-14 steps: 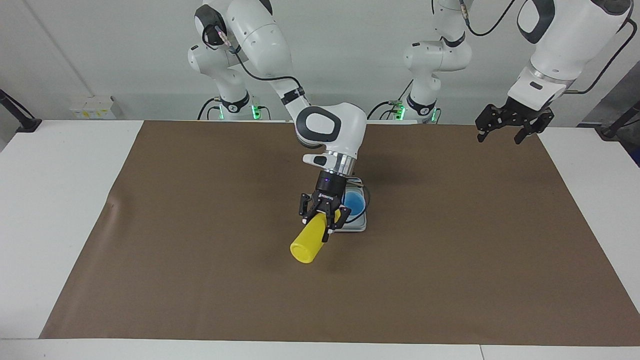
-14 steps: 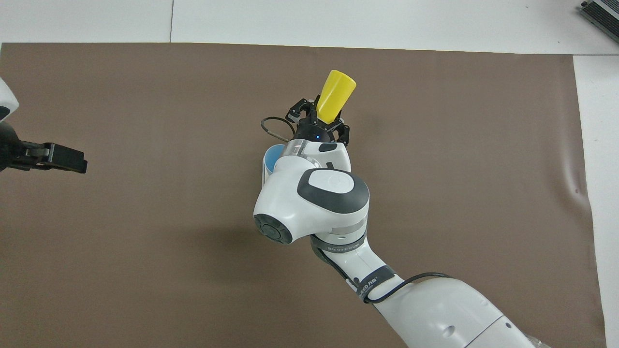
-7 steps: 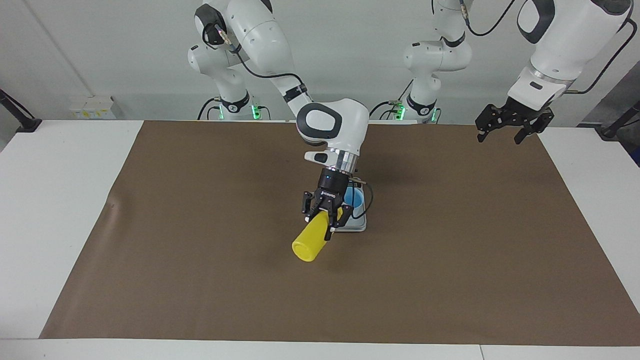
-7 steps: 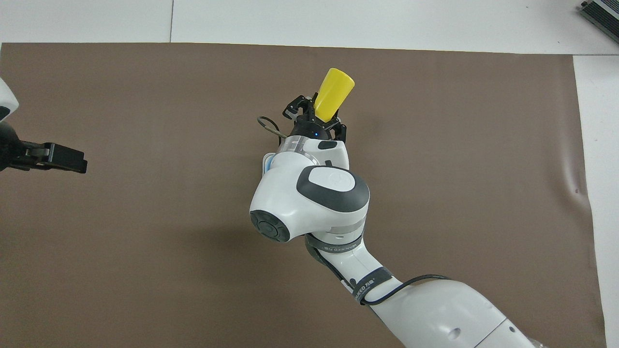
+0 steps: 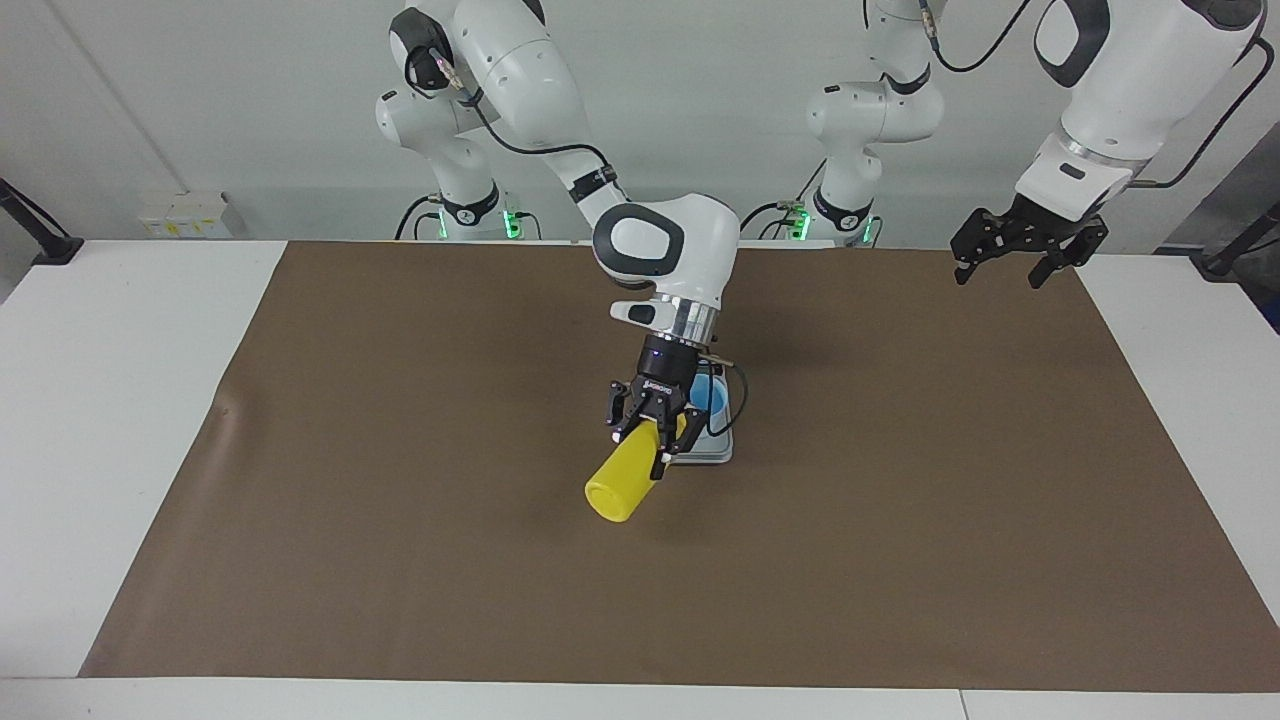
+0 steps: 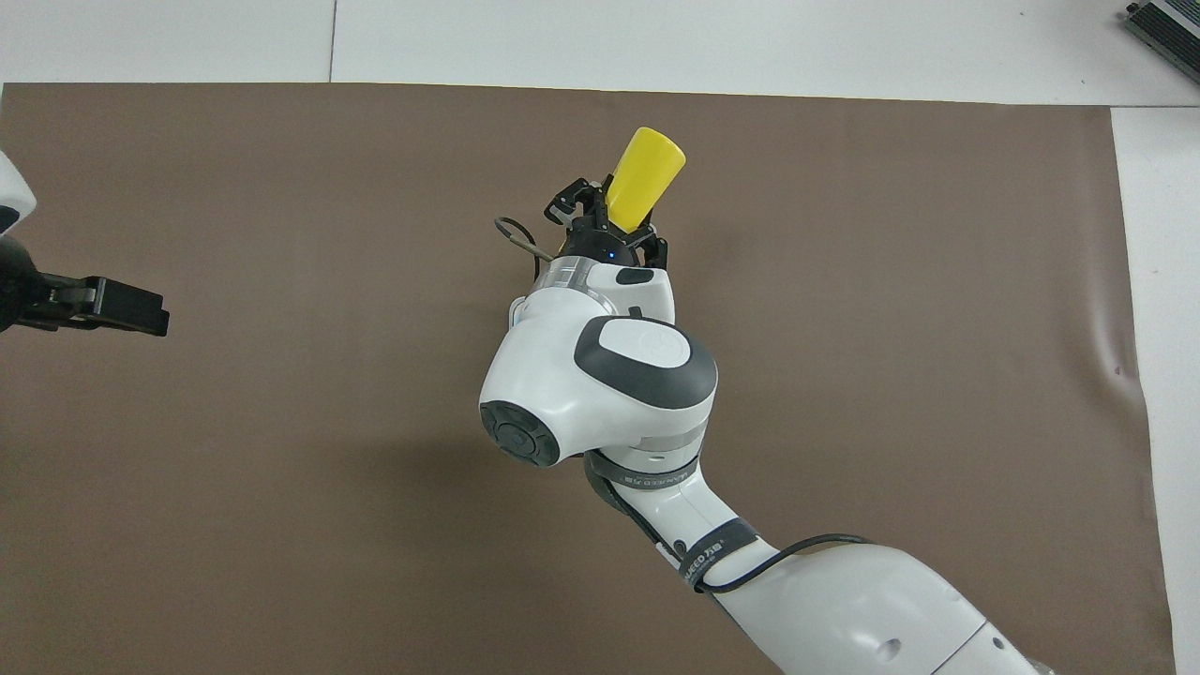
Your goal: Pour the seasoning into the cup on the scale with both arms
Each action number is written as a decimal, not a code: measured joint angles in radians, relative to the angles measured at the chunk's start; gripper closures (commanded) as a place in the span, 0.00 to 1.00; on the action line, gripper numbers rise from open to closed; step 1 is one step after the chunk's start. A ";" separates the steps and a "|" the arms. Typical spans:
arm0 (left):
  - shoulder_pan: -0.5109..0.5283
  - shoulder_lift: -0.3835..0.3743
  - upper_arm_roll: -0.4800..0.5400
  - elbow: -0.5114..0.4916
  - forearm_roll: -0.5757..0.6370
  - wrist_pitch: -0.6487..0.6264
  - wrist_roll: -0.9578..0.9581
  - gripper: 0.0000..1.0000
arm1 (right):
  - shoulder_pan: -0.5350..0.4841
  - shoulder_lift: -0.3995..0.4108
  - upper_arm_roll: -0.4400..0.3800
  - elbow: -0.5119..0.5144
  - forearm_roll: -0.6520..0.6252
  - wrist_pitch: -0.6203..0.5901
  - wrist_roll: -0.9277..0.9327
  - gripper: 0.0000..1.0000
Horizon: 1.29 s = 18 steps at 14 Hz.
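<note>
My right gripper [image 5: 650, 437] [image 6: 607, 223] is shut on the seasoning [image 5: 618, 484] [image 6: 646, 167], a yellow bottle held tilted. Its flat base points away from the robots and its nozzle end is hidden by the fingers. The bottle hangs over the edge of the scale [image 5: 712, 456] that lies farthest from the robots. The blue cup [image 5: 713, 397] stands on the scale, right beside the gripper. In the overhead view the right arm covers both cup and scale. My left gripper [image 5: 1015, 258] [image 6: 105, 307] waits open in the air over the left arm's end of the mat.
A brown mat [image 5: 400, 560] covers most of the white table [image 5: 110, 400]. It has a small wrinkle [image 5: 222, 408] toward the right arm's end. A black cable loop [image 6: 514, 236] hangs from the right wrist. A dark device [image 6: 1165, 26] sits at a table corner.
The right wrist has crept a little farther from the robots with the bottle, and in the overhead view it now covers the cup fully. The left arm has not moved.
</note>
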<state>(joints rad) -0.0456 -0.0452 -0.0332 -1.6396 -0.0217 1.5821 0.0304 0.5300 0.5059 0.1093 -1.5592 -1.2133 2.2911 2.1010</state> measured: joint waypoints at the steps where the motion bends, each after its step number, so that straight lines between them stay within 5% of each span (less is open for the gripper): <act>1: 0.000 0.000 0.000 0.000 0.000 0.000 0.000 0.00 | -0.002 -0.002 0.001 0.003 0.010 0.003 0.001 1.00; 5: 0.000 0.000 0.000 0.000 0.000 0.000 0.000 0.00 | -0.037 -0.060 0.005 0.016 0.261 0.020 -0.025 1.00; 18: 0.000 0.000 0.000 0.000 0.000 0.000 0.000 0.00 | -0.289 -0.290 0.007 0.009 1.394 -0.001 -0.152 1.00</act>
<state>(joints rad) -0.0456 -0.0452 -0.0332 -1.6396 -0.0217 1.5821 0.0305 0.2412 0.2158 0.1167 -1.5497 0.1809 2.2903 1.9490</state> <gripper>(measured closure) 0.000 0.441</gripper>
